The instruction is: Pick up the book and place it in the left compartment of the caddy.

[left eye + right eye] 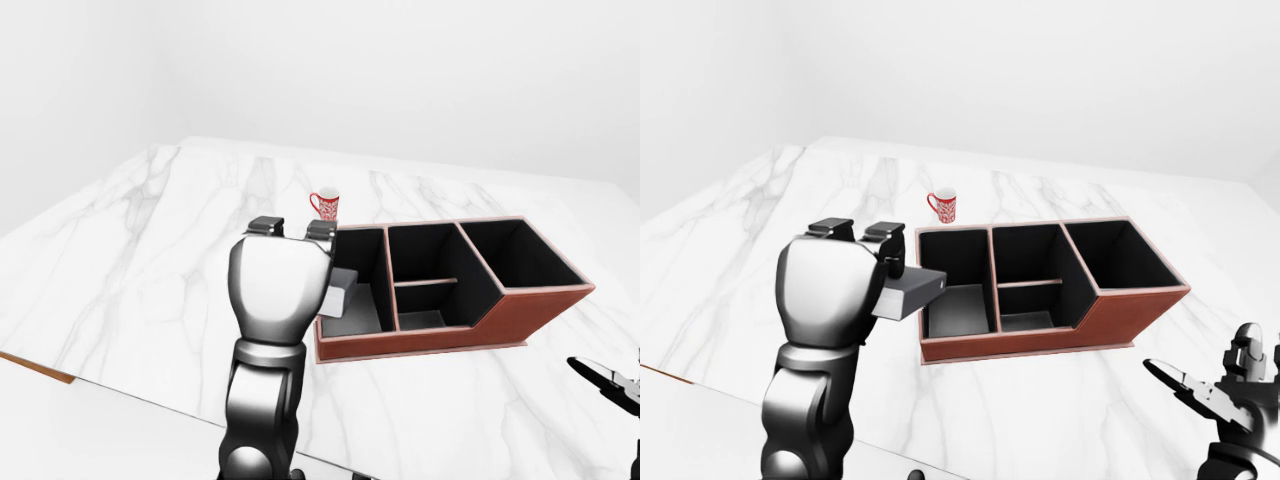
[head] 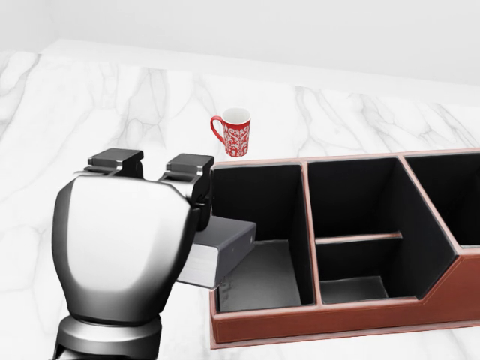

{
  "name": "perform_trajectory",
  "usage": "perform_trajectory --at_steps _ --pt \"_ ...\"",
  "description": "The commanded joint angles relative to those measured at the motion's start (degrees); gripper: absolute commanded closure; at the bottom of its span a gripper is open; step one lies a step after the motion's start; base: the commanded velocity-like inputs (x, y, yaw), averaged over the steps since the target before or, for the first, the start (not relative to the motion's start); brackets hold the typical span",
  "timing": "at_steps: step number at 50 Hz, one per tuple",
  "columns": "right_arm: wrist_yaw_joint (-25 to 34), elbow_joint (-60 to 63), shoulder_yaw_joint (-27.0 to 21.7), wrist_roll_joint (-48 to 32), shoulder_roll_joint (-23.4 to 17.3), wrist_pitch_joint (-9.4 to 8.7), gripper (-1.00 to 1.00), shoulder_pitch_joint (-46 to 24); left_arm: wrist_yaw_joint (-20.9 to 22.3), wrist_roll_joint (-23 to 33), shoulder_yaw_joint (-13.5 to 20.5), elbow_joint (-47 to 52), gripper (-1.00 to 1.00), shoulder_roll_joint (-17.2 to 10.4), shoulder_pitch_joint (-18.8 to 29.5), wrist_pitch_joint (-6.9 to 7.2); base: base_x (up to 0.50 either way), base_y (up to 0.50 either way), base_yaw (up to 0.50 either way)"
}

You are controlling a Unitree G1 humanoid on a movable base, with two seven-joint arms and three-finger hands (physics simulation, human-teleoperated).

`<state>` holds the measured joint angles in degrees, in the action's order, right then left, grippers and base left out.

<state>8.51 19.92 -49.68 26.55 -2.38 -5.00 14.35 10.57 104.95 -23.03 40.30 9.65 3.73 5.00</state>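
A: Currently the left hand is clenched on the book, fingers over its top cover. The book is airborne and roughly level, its free end projecting over the left wall of the caddy into the left compartment.

B: Failure modes?

A: Three, by estimate. First, edge strike: if the book is lowered now, its underside can land on the left wall, since most of its length appears to lie outside the rim. Second, jamming: held flat, the book looks long relative to the compartment opening, so it may bridge wall to divider instead of dropping in. Third, a premature release would let it tip off the wall onto the table.

B: The right hand?

A: The right hand is low at the right-eye view's right edge, fingers spread, holding nothing. The mug stands clear above the caddy in the head view; contact risk there is low.
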Motion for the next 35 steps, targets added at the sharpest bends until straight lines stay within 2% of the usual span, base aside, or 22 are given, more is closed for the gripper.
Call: perform_trajectory --at_steps 1,10,12,35 --pt "-0.04 0.99 -1.05 1.0 0.2 0.0 -1.0 0.4 -2.43 3.12 -5.49 -4.59 1.0 2.3 1.25 0.0 0.0 0.0 0.0" --pt "0.32 2.39 -1.91 3.04 0.05 0.0 -1.0 0.43 -1.45 7.12 -9.39 -1.62 1.0 3.3 0.93 0.0 0.0 0.0 0.0" --pt "-0.15 1.65 -1.99 2.66 0.03 0.0 -1.0 0.18 -3.34 5.78 -12.7 -0.2 1.0 2.6 -1.7 0.0 0.0 0.0 0.0" --pt "-0.19 1.61 -1.96 2.68 0.01 0.0 -1.0 0.19 -3.35 5.67 -12.94 -0.2 1.0 2.36 -1.68 0.0 0.0 0.0 0.0"
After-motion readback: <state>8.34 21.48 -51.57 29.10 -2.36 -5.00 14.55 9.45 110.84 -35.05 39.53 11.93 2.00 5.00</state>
